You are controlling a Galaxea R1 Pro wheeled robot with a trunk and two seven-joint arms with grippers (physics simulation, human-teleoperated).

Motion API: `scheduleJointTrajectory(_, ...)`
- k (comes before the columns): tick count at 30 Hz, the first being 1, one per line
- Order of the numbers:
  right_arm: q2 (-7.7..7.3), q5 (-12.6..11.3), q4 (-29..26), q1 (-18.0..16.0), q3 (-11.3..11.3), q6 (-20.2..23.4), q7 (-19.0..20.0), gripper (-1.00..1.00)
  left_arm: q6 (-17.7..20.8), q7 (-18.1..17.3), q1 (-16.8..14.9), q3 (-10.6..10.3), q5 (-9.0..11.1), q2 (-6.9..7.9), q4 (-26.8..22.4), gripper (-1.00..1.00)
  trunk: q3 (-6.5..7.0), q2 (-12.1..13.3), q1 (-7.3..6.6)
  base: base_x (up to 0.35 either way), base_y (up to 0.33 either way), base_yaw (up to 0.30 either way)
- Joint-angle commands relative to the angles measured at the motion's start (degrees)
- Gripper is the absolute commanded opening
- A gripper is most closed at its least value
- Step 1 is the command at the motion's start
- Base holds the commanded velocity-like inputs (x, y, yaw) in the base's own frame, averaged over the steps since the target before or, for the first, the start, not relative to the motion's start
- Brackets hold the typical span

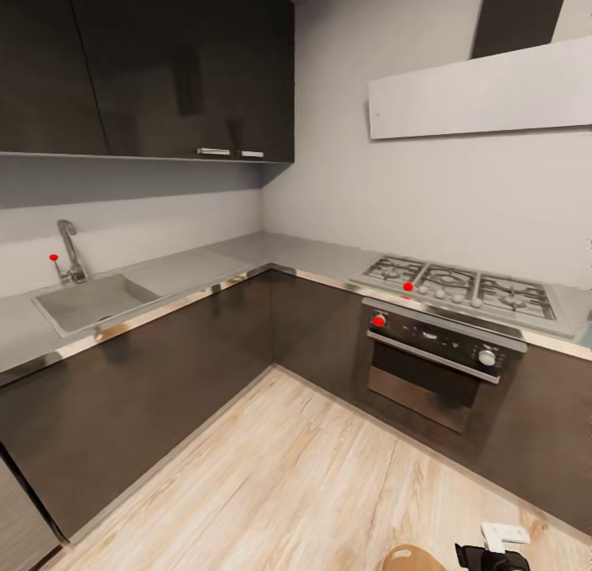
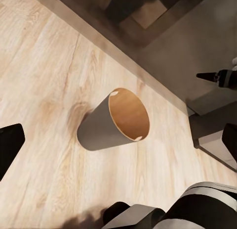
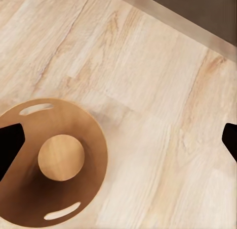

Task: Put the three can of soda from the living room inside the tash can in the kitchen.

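The robot faces the kitchen corner: sink point(image 1: 94, 299) at left of the head frame, hob point(image 1: 460, 285) and oven point(image 1: 436, 361) at right. The bin point(image 1: 409, 558) peeks in at the bottom edge, standing on the wood floor point(image 1: 288, 472). In the right wrist frame its open mouth point(image 3: 49, 164) sits at lower left, empty. The right gripper point(image 3: 118, 145) has its fingers spread wide with nothing between them, and the left gripper point(image 2: 123, 145) likewise. I see no cans, so none is in yet, I'd judge.

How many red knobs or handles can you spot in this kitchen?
3: one on the sink tap lever, one at the hob's front edge, one on the oven panel. Others may be hidden.
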Motion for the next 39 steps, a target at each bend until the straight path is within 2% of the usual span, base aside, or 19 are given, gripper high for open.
scheduleJointTrajectory(1, 0.00, 0.00, 0.00, 0.00, 0.00, 0.00, 0.00, 1.00, 0.00, 0.00, 0.00, 0.00, 0.00, 0.00, 0.00, 1.00, 0.00, 0.00, 0.00, 0.017, -0.087, 0.000)
scheduleJointTrajectory(17, 0.00, 0.02, 0.00, 0.00, 0.00, 0.00, 0.00, 1.00, -0.09, 0.07, 0.00, 0.07, 0.00, 0.00, 0.00, 1.00, -0.18, 0.00, 0.00, 0.002, -0.012, 0.000)
scheduleJointTrajectory(39, 0.00, 0.02, 0.00, 0.00, 0.00, 0.00, 0.00, 1.00, -0.09, 0.07, 0.00, 0.07, 0.00, 0.00, 0.00, 1.00, -2.06, 0.00, 0.00, 0.000, 0.000, 0.000)
